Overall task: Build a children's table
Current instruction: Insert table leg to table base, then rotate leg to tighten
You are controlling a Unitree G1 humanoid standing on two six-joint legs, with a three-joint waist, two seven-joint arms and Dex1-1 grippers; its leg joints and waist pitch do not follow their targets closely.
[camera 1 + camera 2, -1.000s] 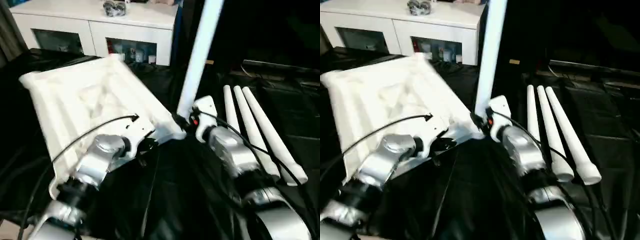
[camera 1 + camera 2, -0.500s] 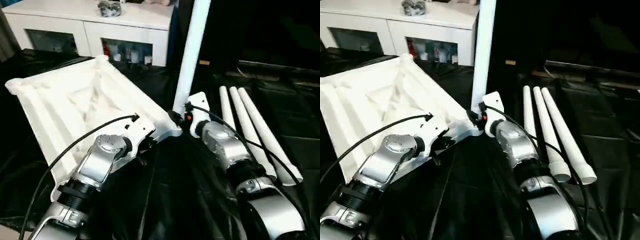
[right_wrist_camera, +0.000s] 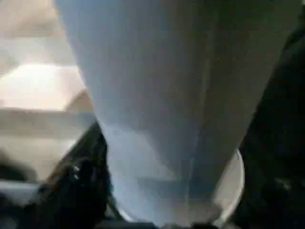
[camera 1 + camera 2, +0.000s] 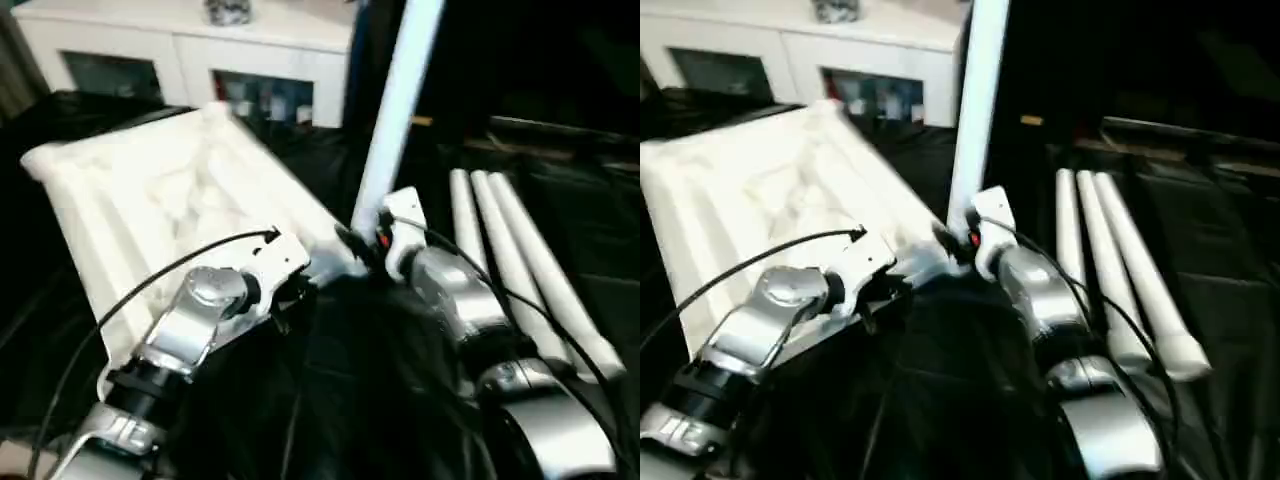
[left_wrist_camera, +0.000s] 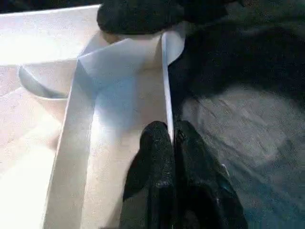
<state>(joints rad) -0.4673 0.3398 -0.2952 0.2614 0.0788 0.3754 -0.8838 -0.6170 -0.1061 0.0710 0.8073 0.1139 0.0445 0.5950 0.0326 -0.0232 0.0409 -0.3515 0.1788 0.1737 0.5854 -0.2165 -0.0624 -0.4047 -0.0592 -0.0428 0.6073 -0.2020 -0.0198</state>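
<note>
The black sheet (image 4: 360,400) covers the whole work surface, and the white cabinet (image 4: 200,50) with glass doors stands at the far edge, toward eleven o'clock, with a small dark object (image 4: 228,10) on its top. Nothing lies between the arms and the work.

The tabletop (image 4: 170,200) — ribbed underside up, turned at an angle — fills the scene from nine to twelve o'clock. One leg (image 4: 400,100) stands upright in the tabletop's corner socket nearest the middle and rises out past the upper edge. Three spare legs (image 4: 520,270) lie side by side on the sheet at about three o'clock, narrow gaps between them, well apart from the tabletop.

The left silver forearm reaches in from seven o'clock, its wrist bent toward the tabletop's near edge. The left gripper (image 5: 172,143) has its two black fingers (image 5: 157,162) pressed together on the thin upright edge wall of the tabletop, just short of the corner socket.

The right forearm comes in from five o'clock, pointing at the base of the standing leg. The right gripper (image 3: 167,191) sits at that base, one black finger (image 3: 81,186) on each side of the tube — whether they press on it or stand just clear of it I cannot tell.
</note>
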